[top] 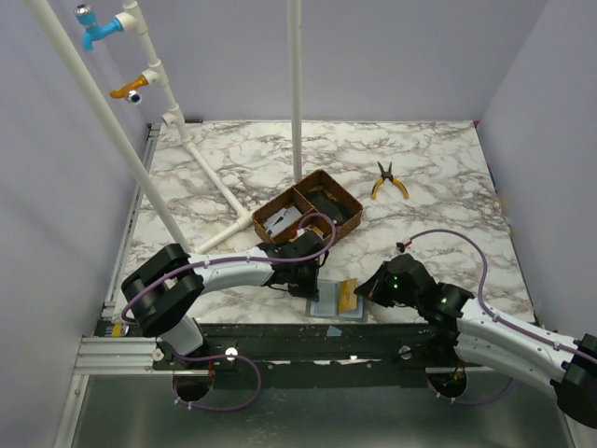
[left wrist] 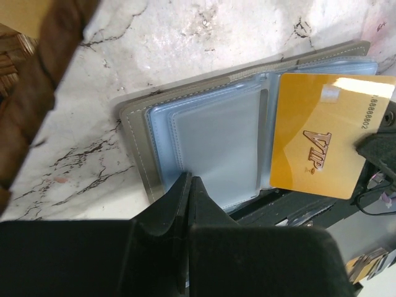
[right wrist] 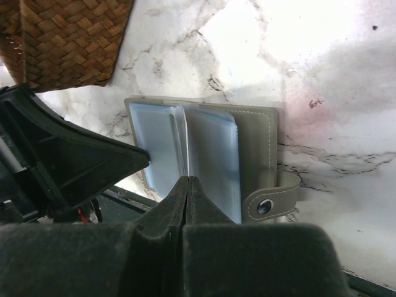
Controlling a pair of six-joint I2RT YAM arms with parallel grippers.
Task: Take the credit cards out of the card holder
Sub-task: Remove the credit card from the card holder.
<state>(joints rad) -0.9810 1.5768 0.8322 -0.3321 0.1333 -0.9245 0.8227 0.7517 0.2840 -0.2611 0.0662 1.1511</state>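
Note:
The grey card holder (top: 323,304) lies open at the table's front edge, its pale blue sleeves facing up (left wrist: 210,136) (right wrist: 253,148). A gold credit card (top: 347,297) marked VIP (left wrist: 322,136) stands over its right half. My right gripper (top: 364,291) (right wrist: 189,179) is shut on that card, which is seen edge-on (right wrist: 186,139) in the right wrist view. My left gripper (top: 310,285) (left wrist: 190,179) is shut, its tips resting on the left sleeve near the holder's near edge. Another yellow card shows in the woven tray.
A brown woven tray (top: 350,207) with compartments stands just behind the holder, with something white in one compartment. Yellow-handled pliers (top: 389,182) lie further back on the right. White pipes (top: 215,182) and a pole (top: 296,93) rise on the left and at the centre.

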